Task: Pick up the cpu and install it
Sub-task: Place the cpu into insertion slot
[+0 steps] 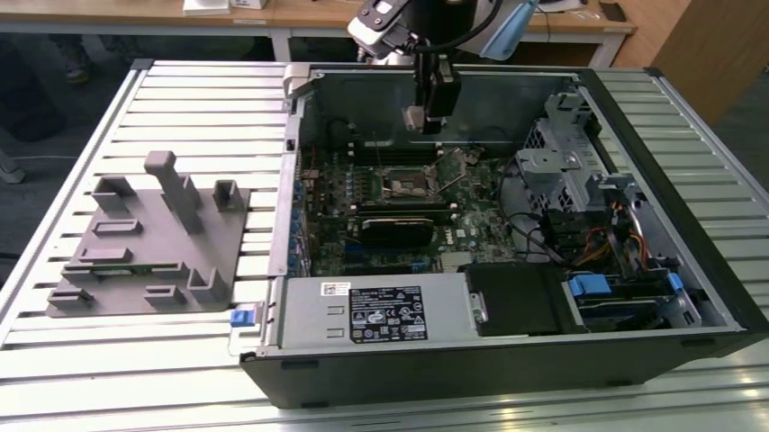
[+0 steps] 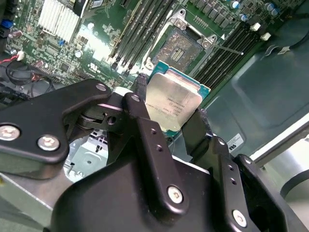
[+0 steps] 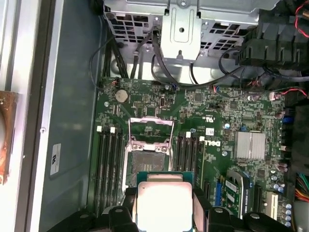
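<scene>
Just off the socket, on its case-wall side and up above the board, the tool is pinching the cpu by two opposite edges. One black finger is pressing on each side, and the silver top is facing up in both wrist views. The cpu is hanging clear, touching nothing but the fingers. The socket is lying open: its load plate is flipped back on the side away from the cpu, the lever is swung out, and the contact field is bare. Flanking the socket on both sides are memory slots. In the exterior view the arm is reaching down into the open case. A grey tray is sitting on the tabletop, well apart from the socket and outside the case.

Step in hand, as I'm reading it: carrying the cpu over the socket for seating. Doing it well is looking like this:
- **Alignment:** bringing the chip square over the socket, edges parallel to its frame, notches matching. I cannot tell the notch orientation from these views.
- **Level:** holding it flat, since a dipped corner is likely bending contacts.
- **Approach:** coming straight down, not sliding sideways across the socket.
- **Clearance:** the fingers are overhanging the chip's edges, so they are risking a bump on the socket frame or the load plate.
- **Grip:** staying firm but light.
</scene>
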`<state>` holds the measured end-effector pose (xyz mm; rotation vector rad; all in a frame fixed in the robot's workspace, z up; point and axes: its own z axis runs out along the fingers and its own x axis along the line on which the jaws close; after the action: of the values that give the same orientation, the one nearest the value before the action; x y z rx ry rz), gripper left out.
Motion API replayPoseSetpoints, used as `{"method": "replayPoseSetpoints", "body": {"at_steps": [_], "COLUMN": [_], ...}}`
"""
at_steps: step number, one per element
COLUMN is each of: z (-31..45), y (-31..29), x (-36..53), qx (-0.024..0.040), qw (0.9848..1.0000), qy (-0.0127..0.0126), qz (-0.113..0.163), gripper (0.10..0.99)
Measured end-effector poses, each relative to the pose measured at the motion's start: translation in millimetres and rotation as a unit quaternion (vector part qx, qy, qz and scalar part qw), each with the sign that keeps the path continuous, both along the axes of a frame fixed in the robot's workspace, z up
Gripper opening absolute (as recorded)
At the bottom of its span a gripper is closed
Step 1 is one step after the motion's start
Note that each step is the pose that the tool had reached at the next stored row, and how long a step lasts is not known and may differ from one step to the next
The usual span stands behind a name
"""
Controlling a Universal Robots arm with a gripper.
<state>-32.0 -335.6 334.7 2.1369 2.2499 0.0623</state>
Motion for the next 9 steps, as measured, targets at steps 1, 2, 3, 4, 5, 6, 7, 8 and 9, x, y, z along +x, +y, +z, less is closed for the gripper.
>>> {"method": "replayPoseSetpoints", "body": {"at_steps": [1, 2, 3, 4, 5, 6, 7, 8, 9], "z": [-1.7, -3.5, -5.0, -6.1, -6.9, -7.7, -8.3, -9.0, -9.7], "y": [0.1, 0.2, 0.3, 0.3, 0.3, 0.3, 0.3, 0.3, 0.3], "x": [0.0, 0.1, 0.0, 0.0, 0.0, 0.0, 0.0, 0.0, 0.0], "qx": [-0.0001, 0.0, 0.0001, 0.0, 0.0, 0.0, 0.0, -0.0001, -0.0001], "qw": [1.0, 1.0, 1.0, 1.0, 1.0, 1.0, 1.0, 1.0, 1.0], "qy": [0.0, 0.0, 0.0, 0.0, 0.0, 0.0, 0.0, 0.0, 0.0], "qz": [-0.001, -0.001, -0.001, -0.001, -0.001, -0.001, -0.001, -0.001, -0.001], "gripper": [0.541, 0.541, 0.541, 0.541, 0.541, 0.541, 0.541, 0.541, 0.541]}}
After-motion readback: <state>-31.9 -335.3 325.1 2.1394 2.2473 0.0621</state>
